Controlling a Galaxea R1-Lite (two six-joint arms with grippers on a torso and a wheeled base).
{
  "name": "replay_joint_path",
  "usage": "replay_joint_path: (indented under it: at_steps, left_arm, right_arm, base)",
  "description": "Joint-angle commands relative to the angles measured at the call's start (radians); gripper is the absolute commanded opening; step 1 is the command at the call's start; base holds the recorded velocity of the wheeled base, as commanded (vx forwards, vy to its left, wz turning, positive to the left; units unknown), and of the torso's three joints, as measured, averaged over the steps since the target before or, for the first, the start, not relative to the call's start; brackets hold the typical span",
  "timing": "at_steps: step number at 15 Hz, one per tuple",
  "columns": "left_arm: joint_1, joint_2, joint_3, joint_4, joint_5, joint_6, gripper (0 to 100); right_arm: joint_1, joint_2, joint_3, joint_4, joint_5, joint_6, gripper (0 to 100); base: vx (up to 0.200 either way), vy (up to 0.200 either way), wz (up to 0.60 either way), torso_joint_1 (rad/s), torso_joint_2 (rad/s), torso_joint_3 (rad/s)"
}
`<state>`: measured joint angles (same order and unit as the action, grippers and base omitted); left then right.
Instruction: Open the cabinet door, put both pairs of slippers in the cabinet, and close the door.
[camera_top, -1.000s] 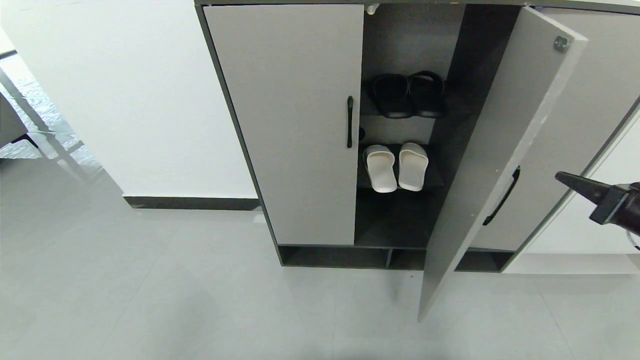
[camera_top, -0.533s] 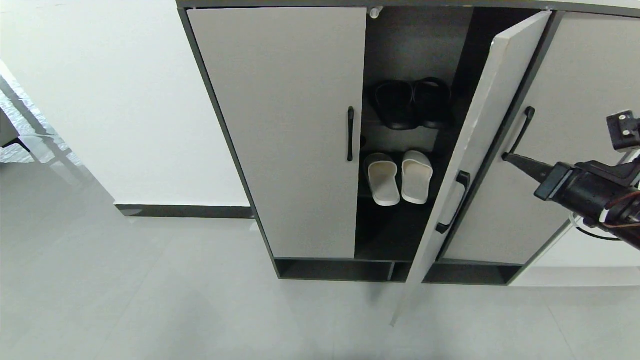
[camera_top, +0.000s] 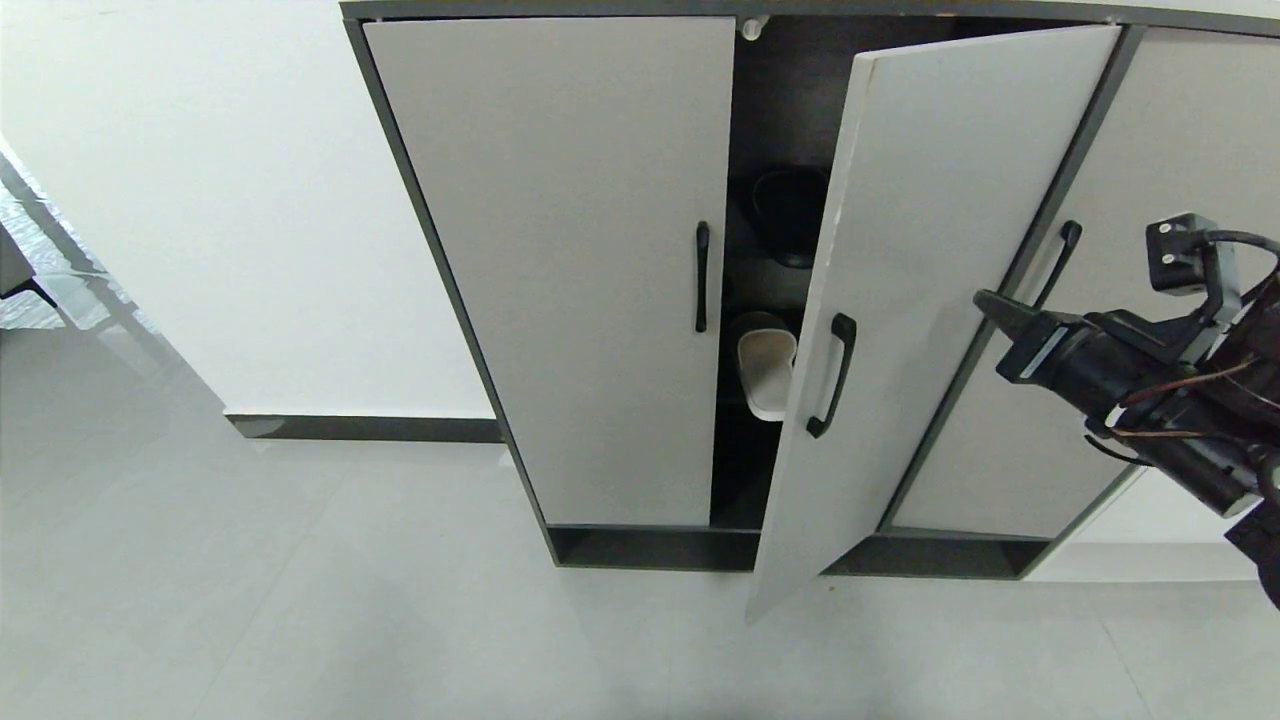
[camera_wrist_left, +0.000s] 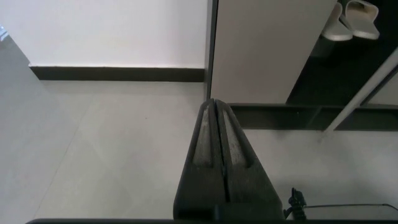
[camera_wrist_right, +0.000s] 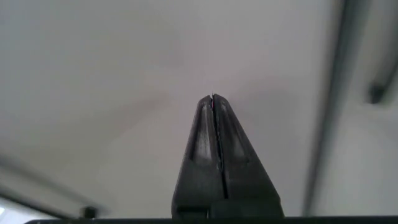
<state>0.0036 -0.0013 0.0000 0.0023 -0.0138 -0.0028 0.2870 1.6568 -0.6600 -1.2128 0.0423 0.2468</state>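
Observation:
The grey cabinet (camera_top: 550, 300) stands against the white wall. Its right-hand door (camera_top: 930, 280) hangs partly ajar, leaving a narrow dark gap. Through the gap I see one white slipper (camera_top: 766, 372) on a lower shelf and part of a black slipper (camera_top: 790, 215) on the shelf above. My right gripper (camera_top: 985, 302) is shut, its tip touching the outer face of that door near the hinge side; in the right wrist view the shut tip (camera_wrist_right: 213, 99) presses on the grey panel. My left gripper (camera_wrist_left: 213, 104) is shut and empty above the floor, with the white slippers (camera_wrist_left: 351, 17) inside the cabinet.
The left door (camera_top: 560, 250) is closed, with a black handle (camera_top: 701, 276). Another grey door with a black handle (camera_top: 1058, 262) lies right of the ajar one. Open grey floor (camera_top: 300, 600) spreads in front of the cabinet. A dark baseboard (camera_top: 360, 428) runs along the wall.
My right gripper has moved left against the right-hand door, which has swung from wide open to nearly closed, hiding most of the slippers. The head view has shifted slightly.

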Motion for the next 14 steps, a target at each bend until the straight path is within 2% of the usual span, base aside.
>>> replay_joint_path:
  at_steps: [1, 6, 9, 12, 14]
  left_arm:
    - [-0.001, 0.001, 0.0, 0.001, 0.0, 0.0, 0]
    - [-0.001, 0.001, 0.0, 0.001, 0.0, 0.0, 0]
    - [-0.001, 0.001, 0.0, 0.001, 0.0, 0.0, 0]
    - [-0.001, 0.001, 0.0, 0.001, 0.0, 0.0, 0]
    - [-0.001, 0.001, 0.0, 0.001, 0.0, 0.0, 0]
  right_arm:
    - [0.041, 0.104, -0.013, -0.064, -0.044, -0.037, 0]
    - [0.058, 0.164, -0.026, -0.122, -0.091, -0.096, 0]
    - [0.063, 0.212, -0.081, -0.123, -0.211, -0.141, 0]
    - [0.069, 0.233, -0.11, -0.123, -0.228, -0.142, 0]
    - [0.069, 0.27, -0.179, -0.123, -0.328, -0.141, 0]
  base:
    - [0.0, 0.0, 0.0, 0.0, 0.0, 0.0]
    - [0.0, 0.0, 0.0, 0.0, 0.0, 0.0]
    - [0.0, 0.0, 0.0, 0.0, 0.0, 0.0]
    - [0.0, 0.0, 0.0, 0.0, 0.0, 0.0]
    - [0.0, 0.0, 0.0, 0.0, 0.0, 0.0]
